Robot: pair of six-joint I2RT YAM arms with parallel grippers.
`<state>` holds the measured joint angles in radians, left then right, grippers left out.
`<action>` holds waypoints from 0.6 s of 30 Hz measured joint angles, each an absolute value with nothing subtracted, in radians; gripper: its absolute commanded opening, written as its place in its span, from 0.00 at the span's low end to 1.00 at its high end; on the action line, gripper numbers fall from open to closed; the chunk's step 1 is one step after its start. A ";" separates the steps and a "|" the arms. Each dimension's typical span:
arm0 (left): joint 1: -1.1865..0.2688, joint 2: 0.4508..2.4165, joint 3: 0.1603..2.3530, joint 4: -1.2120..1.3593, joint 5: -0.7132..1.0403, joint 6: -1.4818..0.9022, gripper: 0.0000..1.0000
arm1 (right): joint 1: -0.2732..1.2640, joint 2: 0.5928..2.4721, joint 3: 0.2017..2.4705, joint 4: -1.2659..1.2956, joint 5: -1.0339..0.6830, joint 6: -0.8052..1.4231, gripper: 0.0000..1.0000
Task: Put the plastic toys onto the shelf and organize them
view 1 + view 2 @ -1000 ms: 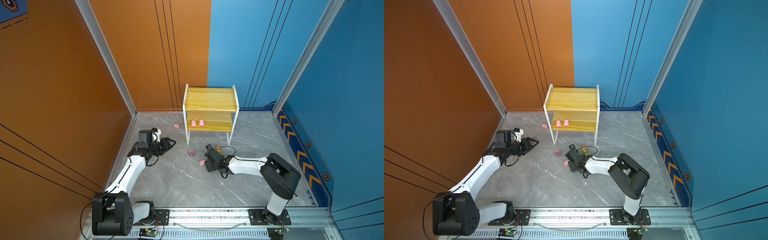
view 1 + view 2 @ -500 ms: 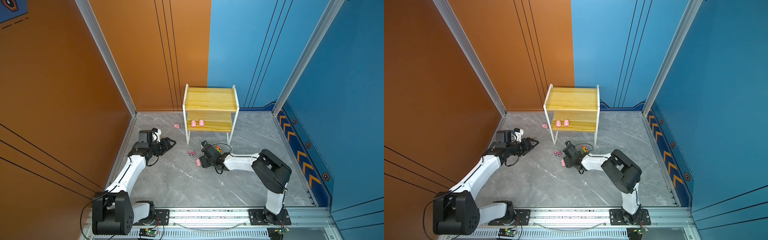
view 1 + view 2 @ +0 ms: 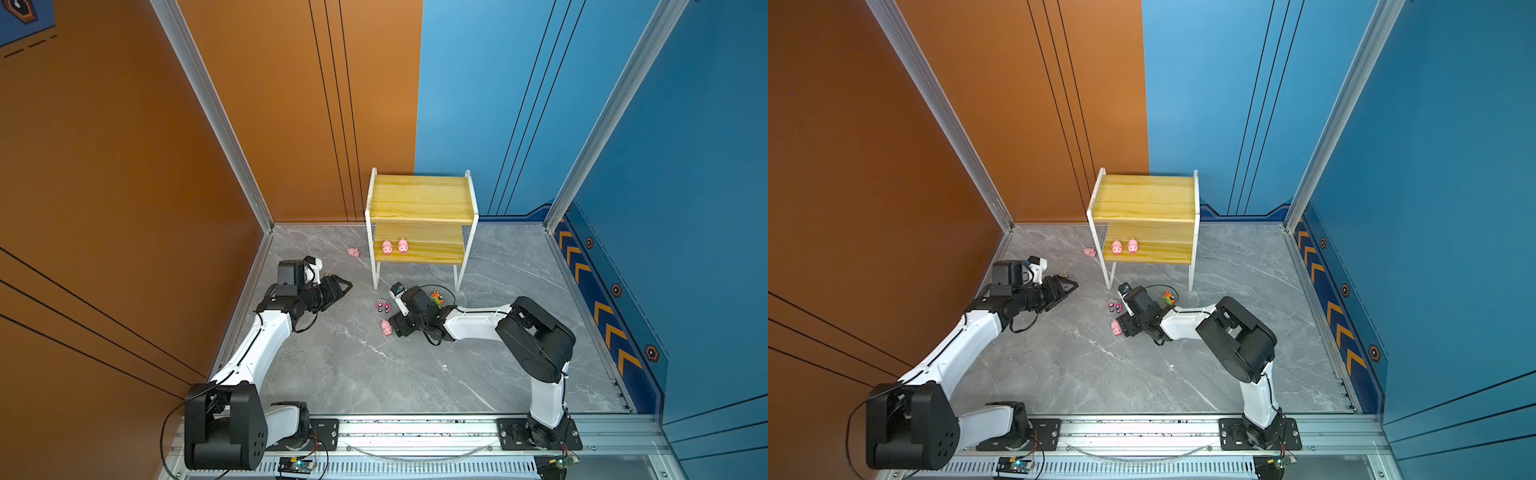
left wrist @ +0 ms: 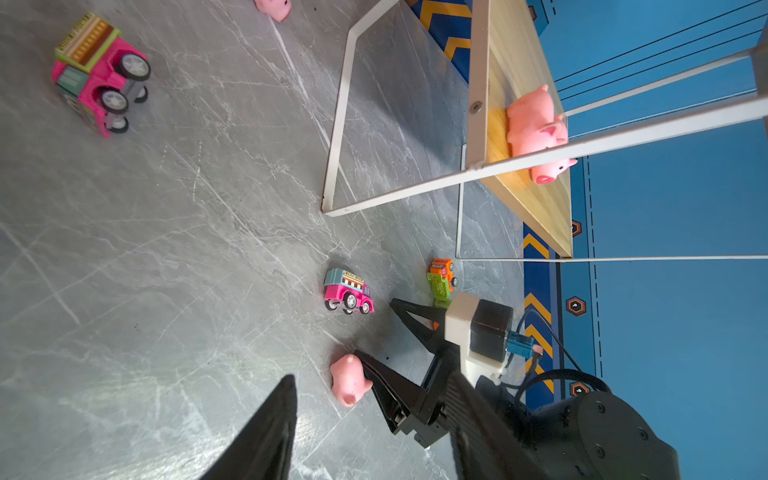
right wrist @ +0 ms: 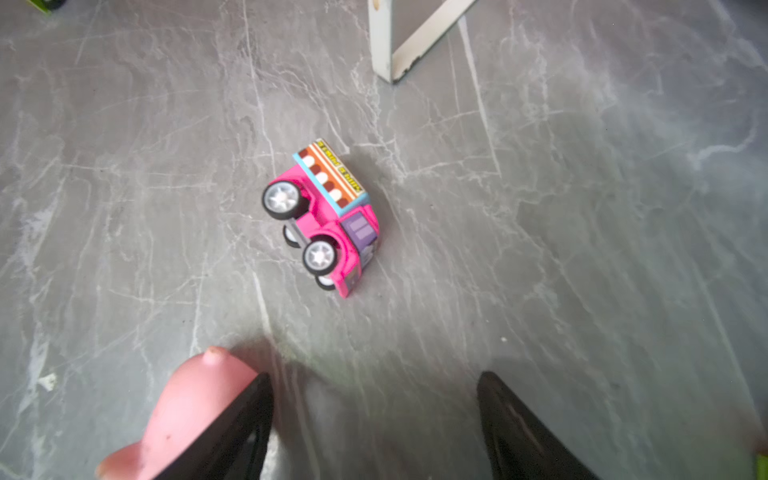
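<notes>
The shelf (image 3: 419, 199) stands at the back with two pink pigs (image 3: 395, 247) on its lower board. My right gripper (image 5: 374, 378) is open low over the floor with nothing between its fingers. A pink pig (image 5: 191, 407) lies against the outside of one finger (image 5: 249, 415), also seen in both top views (image 3: 386, 327) (image 3: 1116, 328). A pink car (image 5: 328, 216) lies on its side just ahead of it. My left gripper (image 3: 340, 286) hovers open and empty left of the shelf.
An orange-and-green car (image 3: 436, 296) sits by the right wrist, near the shelf's front right leg. Another pink pig (image 3: 353, 252) lies left of the shelf. A second pink car (image 4: 99, 70) rests close to my left gripper. Walls enclose three sides.
My right gripper swung left and opened wider. The pink pig beside it slid left along the floor with the finger. The left arm stayed still.
</notes>
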<state>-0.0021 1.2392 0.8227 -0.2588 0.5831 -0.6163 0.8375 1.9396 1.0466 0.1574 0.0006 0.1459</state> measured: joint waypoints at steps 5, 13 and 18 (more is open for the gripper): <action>-0.002 1.239 0.822 -0.259 0.583 -0.613 0.59 | 0.838 1.939 1.038 0.176 -0.015 0.120 0.79; -0.002 1.234 0.818 -0.256 0.583 -0.603 0.59 | 0.839 1.804 0.903 0.246 0.059 0.117 0.77; -0.008 1.213 0.811 -0.255 0.581 -0.601 0.59 | 0.897 1.683 0.813 0.384 0.180 0.177 0.77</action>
<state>-0.0078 1.2129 0.8112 -0.2550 0.5808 -0.6014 0.8970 1.6829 0.8131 0.3836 0.1799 0.1768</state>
